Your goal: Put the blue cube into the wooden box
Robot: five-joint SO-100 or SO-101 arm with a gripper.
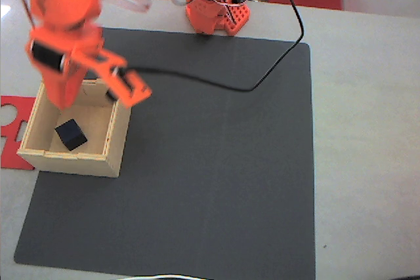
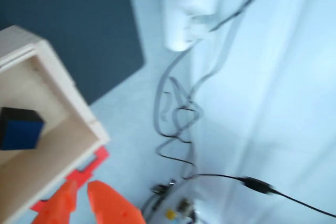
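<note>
The blue cube (image 1: 70, 134) lies on the floor of the wooden box (image 1: 75, 162), near its front wall, free of the gripper. My orange gripper (image 1: 64, 100) hangs blurred above the box's back left corner. In the wrist view the cube (image 2: 20, 128) rests inside the box (image 2: 58, 77) at the left. The gripper (image 2: 80, 190) pokes in from the bottom edge beside the box's outer wall. Its two fingertips (image 2: 107, 203) are shut and nothing is between them.
The box stands on the left edge of a black mat (image 1: 216, 162). A flat red cut-out plate (image 1: 10, 126) lies just left of it. A black cable (image 1: 262, 80) loops over the mat's back. The arm's base (image 1: 213, 11) is at the top. A white power strip (image 2: 189, 9) and cables lie beyond.
</note>
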